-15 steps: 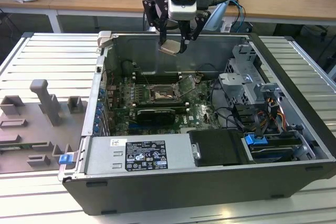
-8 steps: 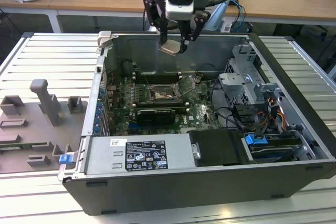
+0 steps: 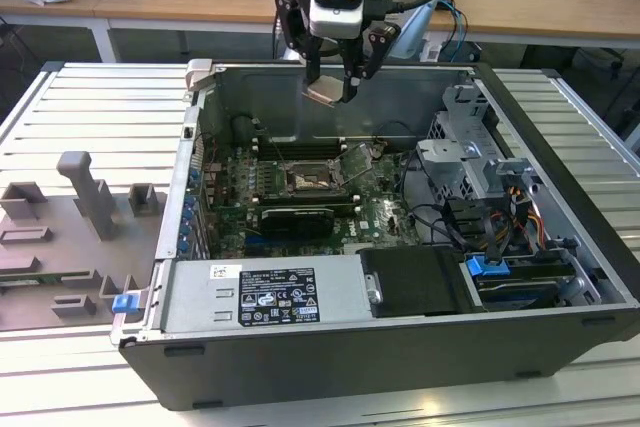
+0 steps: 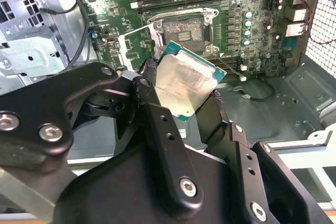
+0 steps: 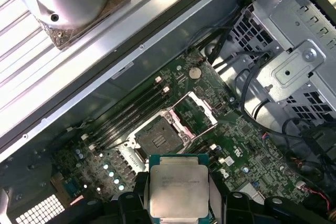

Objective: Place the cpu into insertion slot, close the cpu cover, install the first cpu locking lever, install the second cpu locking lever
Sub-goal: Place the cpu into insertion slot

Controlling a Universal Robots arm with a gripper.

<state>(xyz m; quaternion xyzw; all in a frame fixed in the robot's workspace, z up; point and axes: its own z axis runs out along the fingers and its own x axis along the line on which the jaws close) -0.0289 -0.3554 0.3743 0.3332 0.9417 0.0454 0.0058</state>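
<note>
Ribbed metal tabletop [image 3: 80, 117] carries a dark computer case [image 3: 330, 377] lying on its side, open side up, w/ grey plastic fixtures [image 3: 85, 202] on the exterior view's left. Green circuit board [image 3: 230, 197] lines the case floor.

The robot arm's claw [image 3: 330, 90] hangs above the case opening, near the far wall. It is clenched on the cpu [image 3: 325, 93], fingers narrowed to the chip's width and pressing on opposite edges. In the second wrist view the black fingers [image 4: 152, 103] flank the claw [image 4: 186, 85] on both sides, and the cpu [image 4: 186, 80] sits between them, silver lid up, green edge showing, tilted. In the first wrist view the claw [image 5: 178, 195] grips the cpu [image 5: 178, 184] the same way, lid facing the camera.

The insertion slot [image 3: 312, 182] lies on the board below the claw, well apart from the chip, nothing seated in it. Both wrist views show the slot [image 4: 184, 30] [image 5: 157, 137] w/ dark centre bare inside its metal rim, next to the long black memory slots [image 5: 131, 116].

The cpu cover [image 3: 357, 160] stands swung up, beside the slot on the exterior view's right. In the first wrist view the cover [image 5: 203, 107] shows as a thin silver frame w/ cut-out middle, hinged at the slot's edge.
</note>
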